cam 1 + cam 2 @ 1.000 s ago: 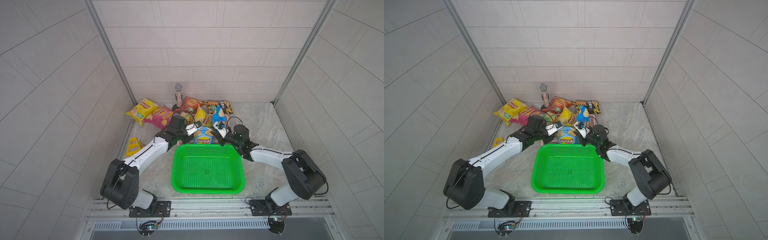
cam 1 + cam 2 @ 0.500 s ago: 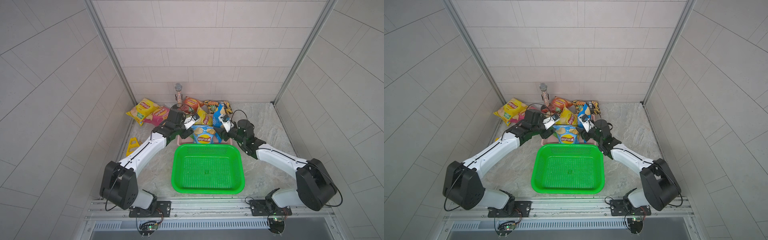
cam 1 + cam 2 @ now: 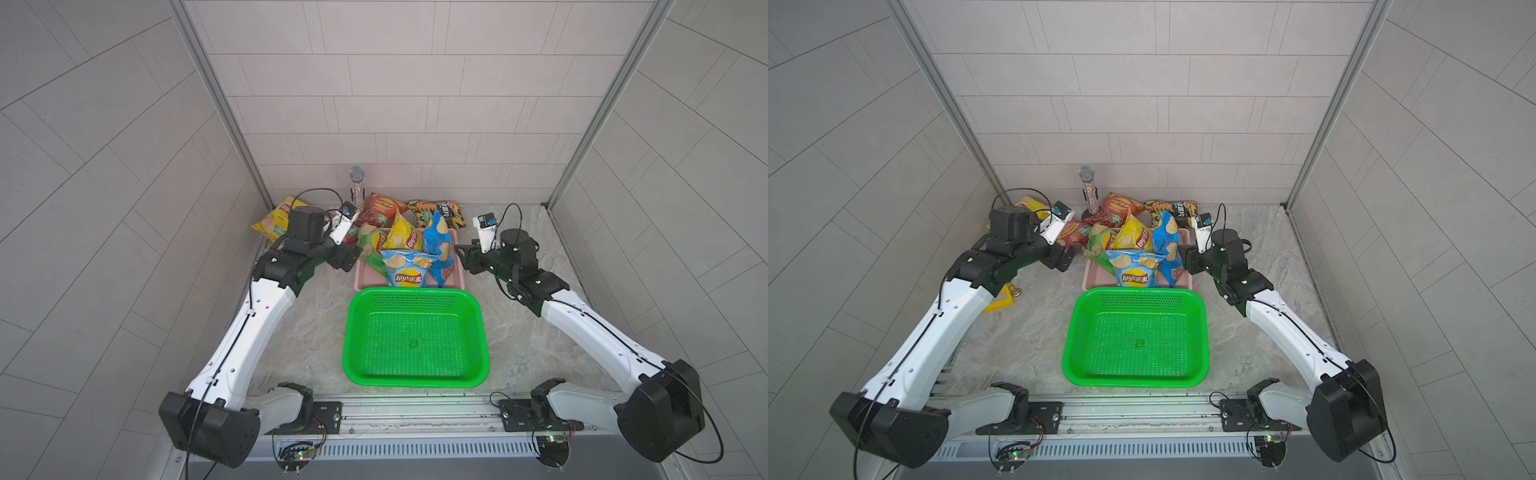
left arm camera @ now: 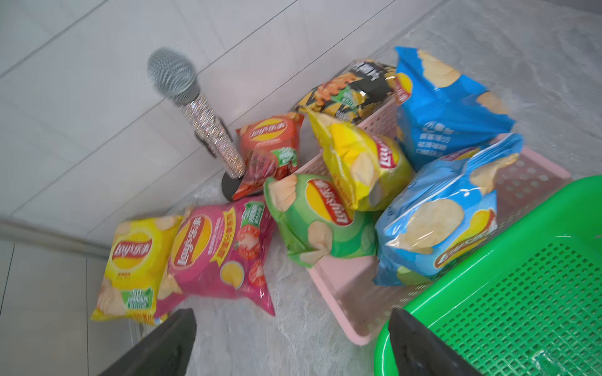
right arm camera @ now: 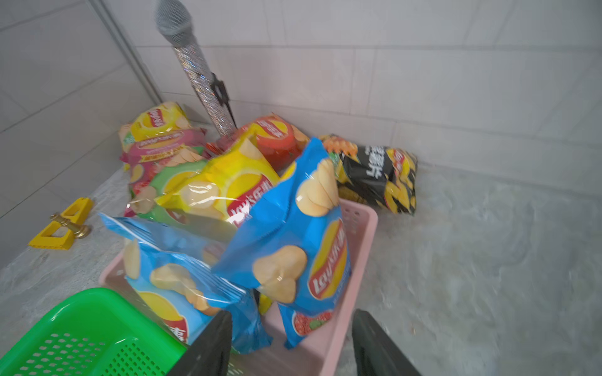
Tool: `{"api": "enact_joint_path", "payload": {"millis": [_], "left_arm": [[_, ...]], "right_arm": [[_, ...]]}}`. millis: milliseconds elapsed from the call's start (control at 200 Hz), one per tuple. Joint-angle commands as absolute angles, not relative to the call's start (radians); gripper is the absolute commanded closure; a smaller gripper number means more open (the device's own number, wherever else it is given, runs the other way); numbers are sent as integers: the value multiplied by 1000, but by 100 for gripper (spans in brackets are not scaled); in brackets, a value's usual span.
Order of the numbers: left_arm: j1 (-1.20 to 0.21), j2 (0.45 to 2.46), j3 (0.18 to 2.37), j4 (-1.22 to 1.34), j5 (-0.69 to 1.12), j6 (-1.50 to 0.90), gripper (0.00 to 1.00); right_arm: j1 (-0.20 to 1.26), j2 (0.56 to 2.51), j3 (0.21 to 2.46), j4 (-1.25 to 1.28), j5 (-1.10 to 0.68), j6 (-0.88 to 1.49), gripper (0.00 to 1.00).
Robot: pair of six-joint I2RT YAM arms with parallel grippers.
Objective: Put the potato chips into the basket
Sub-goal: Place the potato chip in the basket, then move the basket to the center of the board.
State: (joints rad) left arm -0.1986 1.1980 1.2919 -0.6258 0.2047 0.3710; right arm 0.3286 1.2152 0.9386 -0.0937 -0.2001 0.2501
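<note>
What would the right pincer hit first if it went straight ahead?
Probably the darker blue chip bag standing in the pink tray, just ahead of the right pincer; depth is unclear.

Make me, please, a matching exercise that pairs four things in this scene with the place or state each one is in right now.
Things:
1. green basket
2. pink tray
3. microphone
4. black chip bag

Places or states:
a. holds several chip bags
b. lies on the tabletop behind the tray
c. empty inside
d. stands upright by the back wall

Pairs: 1-c, 2-a, 3-d, 4-b.
</note>
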Motion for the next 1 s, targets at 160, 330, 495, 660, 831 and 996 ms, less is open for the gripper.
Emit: {"api": "enact_joint_path", "payload": {"millis": [160, 330, 495, 660, 831, 996], "left_arm": [[38, 1152, 1140, -821, 441, 313, 0], [93, 1131, 1035, -817, 440, 305, 0], [95, 1155, 932, -765, 525, 270, 0], [105, 1159, 934, -784, 537, 281, 0], [105, 1163, 935, -781, 523, 282, 0], [105, 1166, 933, -779, 517, 280, 0]], "right_arm": [[239, 1399, 937, -293, -322, 396, 37], [239, 1548, 1004, -354, -337, 388, 36], [242, 1638, 1054, -354, -317, 375, 38], [244, 1684, 1088, -335, -295, 375, 41], [242, 1721, 1121, -327, -281, 385, 48], [241, 1727, 1121, -321, -247, 392, 59]]}}
